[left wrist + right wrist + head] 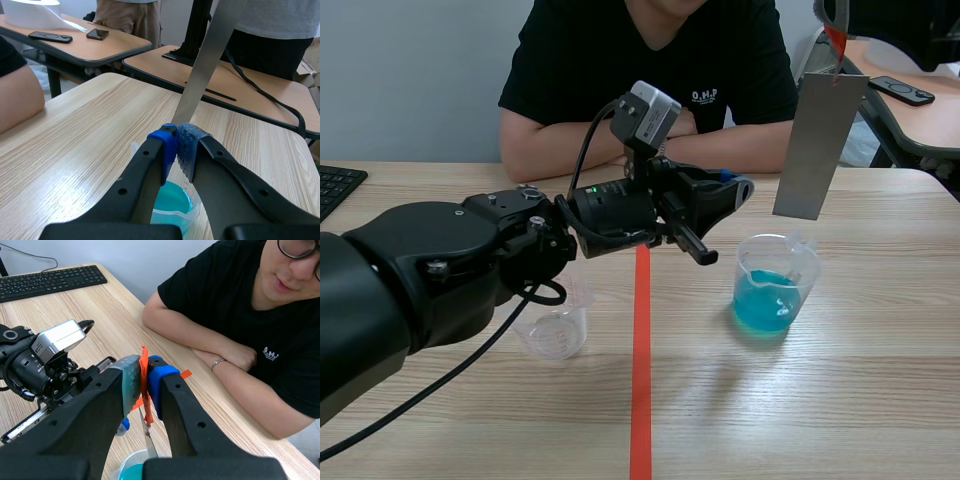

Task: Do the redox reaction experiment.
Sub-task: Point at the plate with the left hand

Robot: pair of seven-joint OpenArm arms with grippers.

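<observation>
The right gripper (144,377) is clenched on the orange tab (144,356) of a metal strip (817,140), which hangs above the cup of blue liquid (770,290). The left gripper (177,147) is pinched together on nothing, close beside the strip. An empty cup (555,330) stands by the left arm.

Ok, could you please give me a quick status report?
Left gripper shut, empty, over beaker. Right gripper shut on metal strip, hanging above the blue liquid, not in. Left gripper close to the strip's path.

Pale wall (410,80), wooden desks (75,49) behind (perhaps a phone (97,34) there).
</observation>
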